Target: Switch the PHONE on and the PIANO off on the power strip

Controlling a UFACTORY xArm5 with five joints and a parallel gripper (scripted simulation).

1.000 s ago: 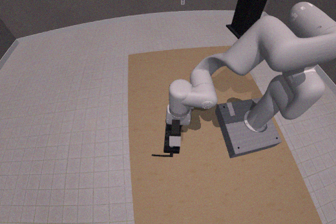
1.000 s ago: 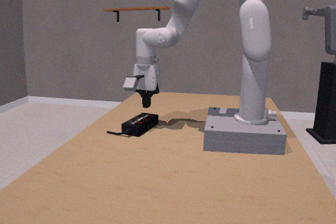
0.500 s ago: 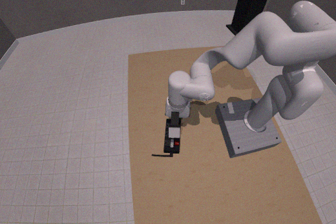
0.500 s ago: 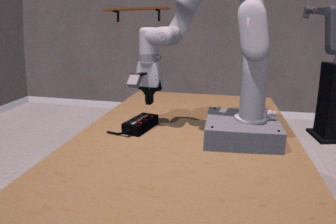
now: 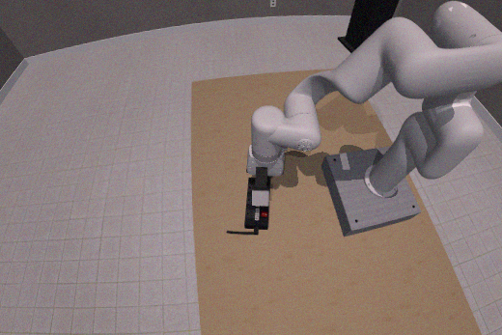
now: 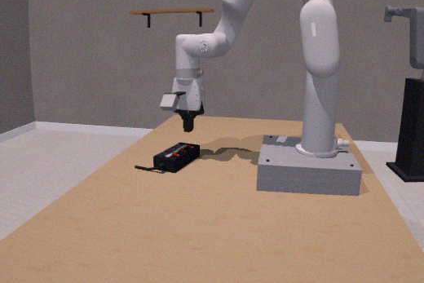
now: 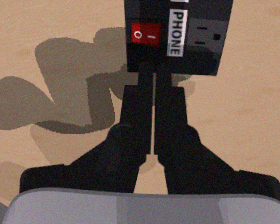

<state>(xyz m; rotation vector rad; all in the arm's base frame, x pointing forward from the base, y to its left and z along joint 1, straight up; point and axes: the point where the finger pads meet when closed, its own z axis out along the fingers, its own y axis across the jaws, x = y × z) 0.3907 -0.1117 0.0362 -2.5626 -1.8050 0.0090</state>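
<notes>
The black power strip lies flat on the table, switches up. In the wrist view the red PHONE switch shows its O half at left and its I half at right; I cannot tell which half is pressed. The PHONE label is beside it. In the exterior view, three red switches show; the one nearest the cord is too small to read. My gripper is shut and empty, above the strip's far end, past the PHONE switch, touching nothing. Its fingertips are hidden in the top view.
A black cord leaves the strip's near end. The grey robot base stands to the right on the wooden table. The arm's shadow falls beside the strip.
</notes>
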